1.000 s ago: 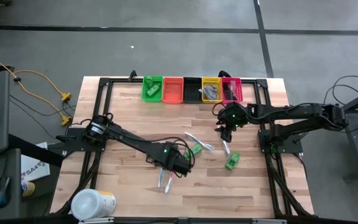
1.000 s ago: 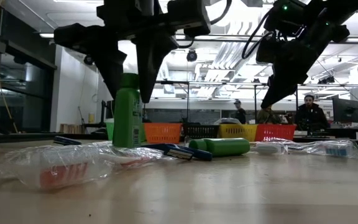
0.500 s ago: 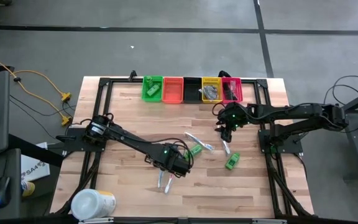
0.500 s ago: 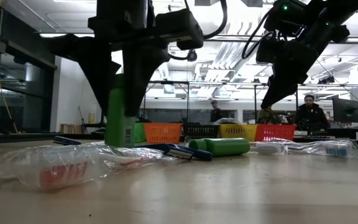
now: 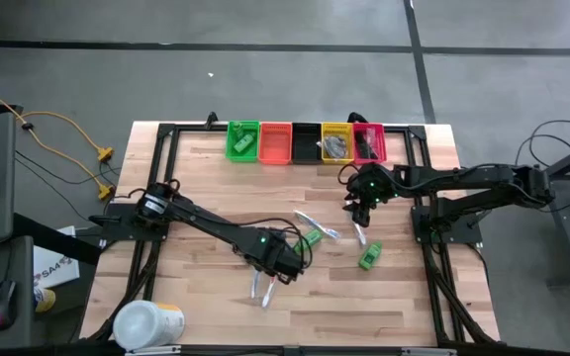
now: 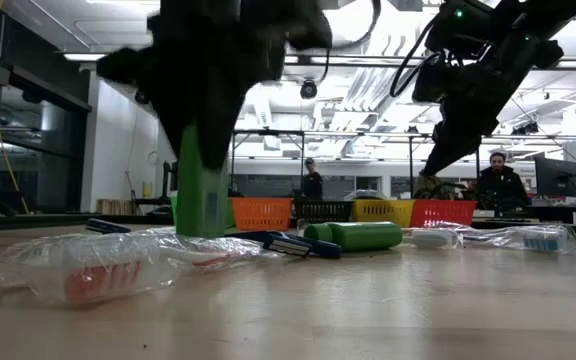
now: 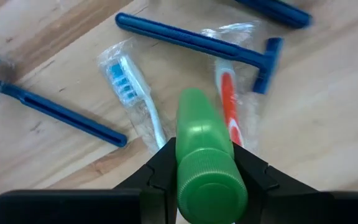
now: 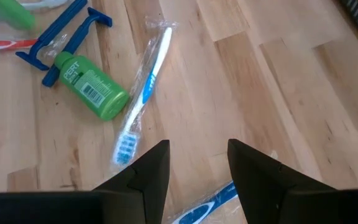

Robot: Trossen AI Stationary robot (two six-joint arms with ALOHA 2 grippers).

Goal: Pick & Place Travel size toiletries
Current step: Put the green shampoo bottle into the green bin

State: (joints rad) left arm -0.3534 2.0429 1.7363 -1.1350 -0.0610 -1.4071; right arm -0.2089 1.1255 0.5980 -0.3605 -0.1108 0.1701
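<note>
1. The wooden tabletop [image 5: 206,188] carries scattered toiletries, with a row of coloured bins [image 5: 306,141] along its far edge and a lab room behind.
2. The green bottle [image 7: 207,162] is clamped upright in the left gripper [image 7: 205,177], well in front of the bins; over the last second the low view shows it sliding sideways and blurring, so the lift seems under way.
3. Under it lie blue razors [image 7: 199,45] and wrapped toothbrushes [image 7: 135,99].
4. The right gripper [image 8: 197,165] hovers nearer the bins, fingers apart and empty, above another green bottle [image 8: 91,92] and a toothbrush [image 8: 140,93].
</note>
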